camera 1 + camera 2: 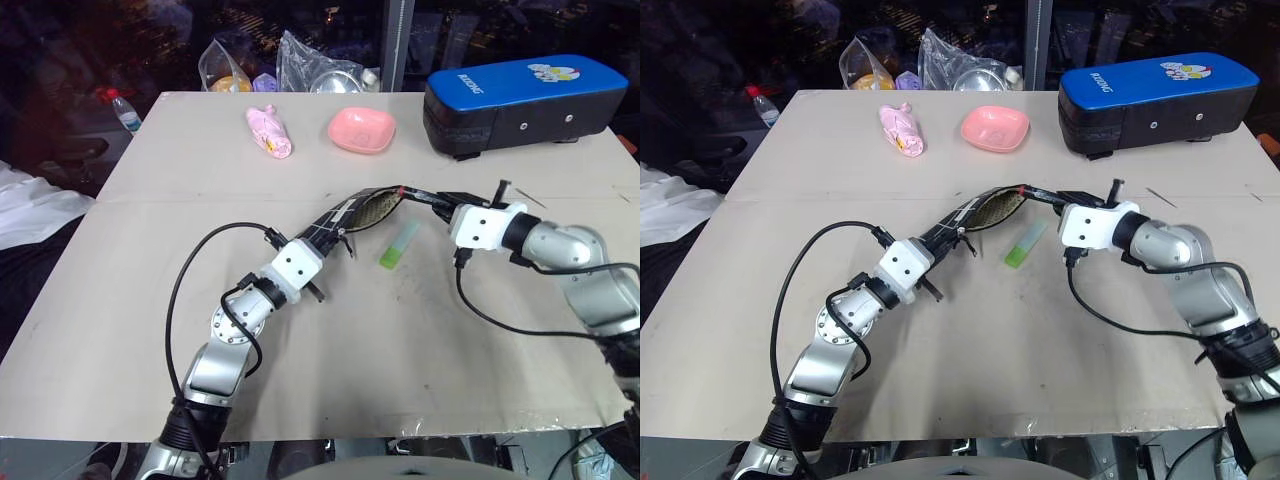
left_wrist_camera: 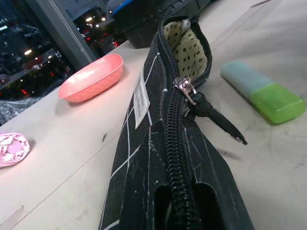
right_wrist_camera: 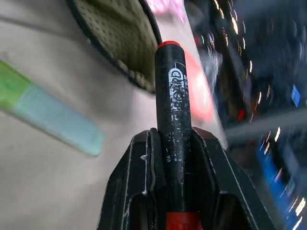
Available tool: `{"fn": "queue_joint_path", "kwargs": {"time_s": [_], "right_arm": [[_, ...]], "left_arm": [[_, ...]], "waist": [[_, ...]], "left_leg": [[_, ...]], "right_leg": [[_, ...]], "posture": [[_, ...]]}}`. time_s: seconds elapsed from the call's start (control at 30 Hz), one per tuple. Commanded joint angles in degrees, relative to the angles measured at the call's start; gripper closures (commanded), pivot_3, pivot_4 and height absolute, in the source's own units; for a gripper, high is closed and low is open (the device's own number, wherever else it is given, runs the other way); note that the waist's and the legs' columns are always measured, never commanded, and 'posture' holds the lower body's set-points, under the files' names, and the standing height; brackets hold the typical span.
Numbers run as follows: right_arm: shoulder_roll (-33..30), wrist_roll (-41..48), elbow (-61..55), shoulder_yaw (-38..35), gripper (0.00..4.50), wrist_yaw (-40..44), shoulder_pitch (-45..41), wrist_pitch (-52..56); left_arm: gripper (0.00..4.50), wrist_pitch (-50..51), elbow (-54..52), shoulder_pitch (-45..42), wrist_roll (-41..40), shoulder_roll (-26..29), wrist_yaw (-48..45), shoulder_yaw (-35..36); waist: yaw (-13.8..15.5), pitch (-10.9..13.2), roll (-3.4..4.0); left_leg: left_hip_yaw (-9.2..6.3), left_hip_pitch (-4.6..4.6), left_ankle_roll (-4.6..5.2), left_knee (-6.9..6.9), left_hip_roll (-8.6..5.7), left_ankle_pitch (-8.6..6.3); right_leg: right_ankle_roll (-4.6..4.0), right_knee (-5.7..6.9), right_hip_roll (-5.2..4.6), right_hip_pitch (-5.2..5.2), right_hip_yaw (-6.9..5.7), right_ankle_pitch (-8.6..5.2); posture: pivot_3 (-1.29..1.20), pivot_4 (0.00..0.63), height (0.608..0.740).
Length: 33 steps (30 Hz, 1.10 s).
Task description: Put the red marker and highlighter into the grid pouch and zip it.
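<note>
- The right gripper (image 3: 175, 143) is clamped on the red marker (image 3: 172, 96): both black fingers (image 3: 132, 182) press against the barrel, which stands up between them, its black part with white lettering toward the tip and a red end at the top.
- The marker's tip sits right at the open mouth of the grid pouch (image 1: 345, 215), just beside its spotted lining; whether it touches the lining I cannot tell.
- The left gripper (image 1: 325, 247) is squeezed tight on the near end of the pouch, with the zipper track running away between its fingers in the left wrist view.
- The pouch stands on edge, lifted between the two arms; its far end gapes open, and the zipper pull (image 2: 186, 89) with its dark cord sits partway along.
- The highlighter (image 1: 399, 245) lies flat on the table (image 1: 150, 300), near the pouch's open end and apart from both grippers.
- Farther back on the table sit a pink dish (image 1: 361, 130), a pink wrapped item (image 1: 269, 132) and a big blue-topped black case (image 1: 525, 100).
</note>
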Motion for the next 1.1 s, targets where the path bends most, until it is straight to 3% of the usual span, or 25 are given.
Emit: {"fn": "queue_joint_path", "kwargs": {"time_s": [0.03,0.43,0.87,1.1], "right_arm": [[0.24,-2.68,4.31,2.21,4.24,2.88,-4.59,-8.05],[6.43,-13.79,20.88,10.3,4.24,3.89,-19.04,-23.96],[14.92,-15.3,30.32,14.05,4.24,5.09,-23.26,-30.57],[12.62,-2.12,27.63,6.39,1.07,10.85,-23.21,-26.48]], "left_arm": [[4.5,-1.75,-0.16,-1.28,-0.28,-0.07,-0.19,-0.37],[4.5,-3.69,0.83,-3.08,2.0,1.44,-0.91,-2.51],[4.5,-6.17,2.32,-3.8,3.26,2.23,-1.58,-3.64],[4.5,-5.56,2.96,-2.11,1.52,1.69,-0.25,-1.32]], "waist": [[0.11,0.0,-0.01],[0.1,0.03,0.05],[0.11,0.05,0.08],[0.23,0.06,0.1]], "left_leg": [[0.01,0.0,0.0,0.01,0.01,0.0],[0.25,-0.01,-0.02,0.1,0.03,0.01],[0.56,0.03,-0.04,0.11,0.09,0.02],[0.58,0.02,-0.03,0.12,0.11,0.02]], "right_leg": [[0.0,-0.01,0.0,0.0,-0.01,0.0],[0.0,0.01,-0.03,-0.01,0.03,0.0],[0.0,0.05,-0.05,-0.03,0.03,0.0],[0.0,0.06,-0.06,-0.03,0.04,0.01]], "posture": [[0.0,0.15,0.717],[0.0,0.15,0.717],[0.0,0.15,0.717],[0.0,0.15,0.717]]}}
